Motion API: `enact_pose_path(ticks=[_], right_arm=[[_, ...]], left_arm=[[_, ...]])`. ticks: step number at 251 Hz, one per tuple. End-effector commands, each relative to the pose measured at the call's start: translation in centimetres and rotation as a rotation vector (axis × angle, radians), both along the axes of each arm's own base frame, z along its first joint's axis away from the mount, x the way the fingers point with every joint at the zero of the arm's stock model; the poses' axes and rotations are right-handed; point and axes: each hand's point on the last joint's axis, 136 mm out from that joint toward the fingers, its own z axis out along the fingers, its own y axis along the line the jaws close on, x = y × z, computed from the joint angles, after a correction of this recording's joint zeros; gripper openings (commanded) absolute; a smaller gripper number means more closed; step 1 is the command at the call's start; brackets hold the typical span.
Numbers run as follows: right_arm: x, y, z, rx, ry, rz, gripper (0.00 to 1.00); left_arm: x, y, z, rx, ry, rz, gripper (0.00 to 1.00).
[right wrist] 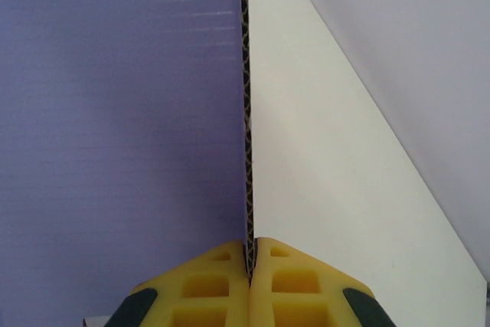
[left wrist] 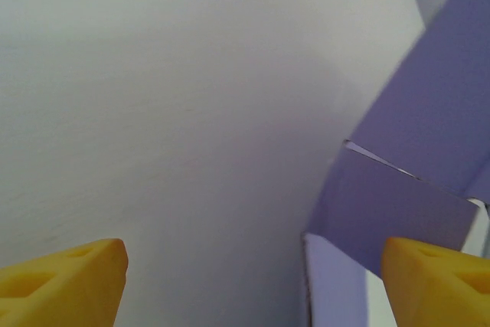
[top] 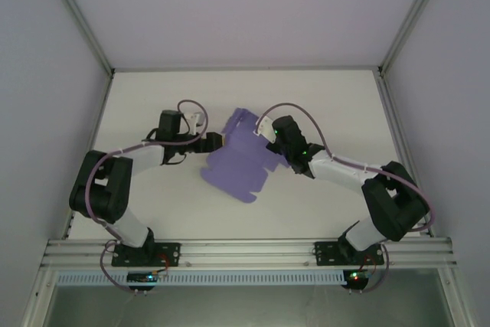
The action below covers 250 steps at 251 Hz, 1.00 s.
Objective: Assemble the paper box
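Heads up: your right tool (right wrist: 251,256) pinches only the edge of the paper box (top: 241,160), a flat sheet mid-way across the tabletop (top: 337,105), and your left tool (left wrist: 253,249) gapes wide beside it gripping nothing, so a hard fold may yank the card free or crease it crooked.

No readable markings.
The paper box (right wrist: 115,112) clamped between the right jaws is plain lavender card; the counter (top: 321,105) beside them bears no print either.
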Motion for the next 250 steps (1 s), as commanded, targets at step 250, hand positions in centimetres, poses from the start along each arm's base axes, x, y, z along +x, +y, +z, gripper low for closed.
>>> enact_pose_path(ticks=[250], right_arm=[[-1.0,1.0,0.1,0.076,0.185,0.026,0.00]], left_arm=[[-0.8,3.6,5.5,0.201,-0.267,0.067,0.84]])
